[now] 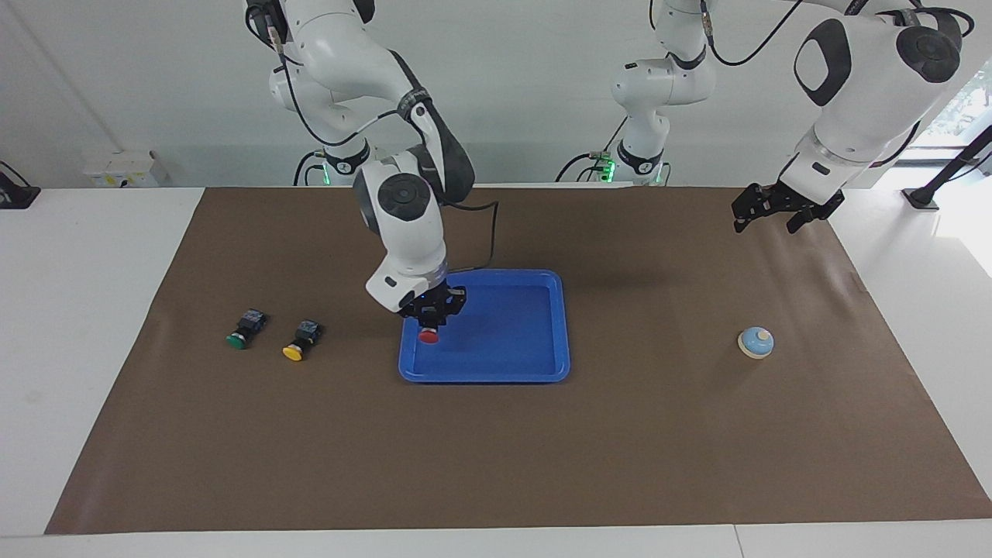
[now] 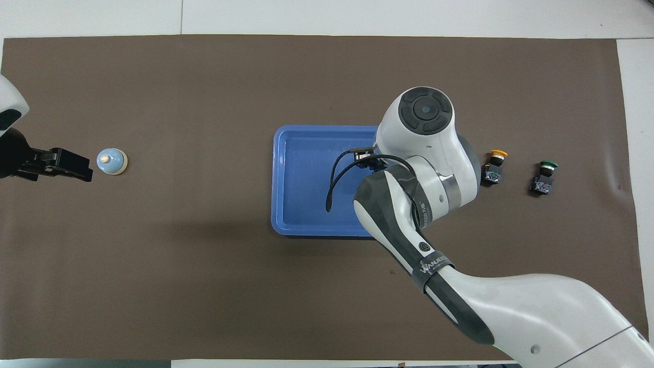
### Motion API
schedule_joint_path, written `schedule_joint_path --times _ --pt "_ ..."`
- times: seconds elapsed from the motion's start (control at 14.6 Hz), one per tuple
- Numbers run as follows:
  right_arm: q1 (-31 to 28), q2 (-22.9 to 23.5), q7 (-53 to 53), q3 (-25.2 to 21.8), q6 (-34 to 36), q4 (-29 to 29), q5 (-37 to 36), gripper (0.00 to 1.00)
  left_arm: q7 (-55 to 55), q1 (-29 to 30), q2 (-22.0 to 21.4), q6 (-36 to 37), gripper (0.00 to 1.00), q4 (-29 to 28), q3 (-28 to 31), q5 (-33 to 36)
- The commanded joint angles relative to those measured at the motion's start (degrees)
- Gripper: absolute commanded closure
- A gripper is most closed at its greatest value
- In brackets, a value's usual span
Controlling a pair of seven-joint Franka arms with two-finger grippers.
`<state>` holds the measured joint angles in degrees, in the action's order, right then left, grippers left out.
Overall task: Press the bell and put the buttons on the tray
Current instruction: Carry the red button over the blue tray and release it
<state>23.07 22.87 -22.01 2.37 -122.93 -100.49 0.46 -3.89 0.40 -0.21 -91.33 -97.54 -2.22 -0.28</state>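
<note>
My right gripper (image 1: 431, 319) is shut on the red button (image 1: 428, 335) and holds it lying flat, low over the blue tray (image 1: 527, 325) at the end toward the right arm. In the overhead view the right arm hides this gripper and the red button, and part of the tray (image 2: 306, 179) shows. The yellow button (image 1: 301, 341) (image 2: 494, 166) and the green button (image 1: 244, 329) (image 2: 544, 176) lie on the mat beside the tray, toward the right arm's end. The light-blue bell (image 1: 756, 342) (image 2: 111, 161) stands toward the left arm's end. My left gripper (image 1: 763, 217) (image 2: 84, 173) hangs raised over the mat beside the bell.
A brown mat (image 1: 496, 449) covers most of the white table. The right arm's cable loops over the tray in the overhead view.
</note>
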Motion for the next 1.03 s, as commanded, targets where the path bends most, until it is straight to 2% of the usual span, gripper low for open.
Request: schedule_joint_path --times 0.0,0.34,0.41,0.48,0.68,0.82,0.96 --pt "-0.1 -0.5 -0.1 0.0 -4.2 -4.4 0.6 1.00 -0.3 -0.3 -1.1 -0.9 0.00 -0.8 0.4 0.4" --pt "1.4 -0.6 -3.0 0.0 -4.5 -6.1 0.7 1.00 -0.3 -0.1 -1.1 -0.9 0.00 -0.8 0.4 0.4" --pt "1.4 -0.8 -3.7 0.0 -4.2 -6.0 0.7 0.35 -0.3 -0.1 -1.1 -0.9 0.00 -0.8 0.5 0.4" --pt "1.4 -1.2 -3.7 0.0 -3.7 -5.9 0.7 0.00 -0.3 0.0 -1.1 -0.9 0.00 -0.8 0.5 0.4" --pt "-0.7 -5.6 -3.4 -0.7 1.6 -4.9 0.7 0.00 -0.3 0.1 -1.1 -0.9 0.00 -0.8 0.5 0.4" --pt "-6.4 -8.4 -2.0 -0.7 5.4 -3.4 0.6 0.00 -0.3 0.2 -1.1 -0.9 0.00 -0.8 0.5 0.4" --pt "-11.5 -9.6 3.3 -0.8 6.3 -3.0 0.6 0.00 -0.3 0.2 -1.1 -0.9 0.00 -0.8 0.5 0.4"
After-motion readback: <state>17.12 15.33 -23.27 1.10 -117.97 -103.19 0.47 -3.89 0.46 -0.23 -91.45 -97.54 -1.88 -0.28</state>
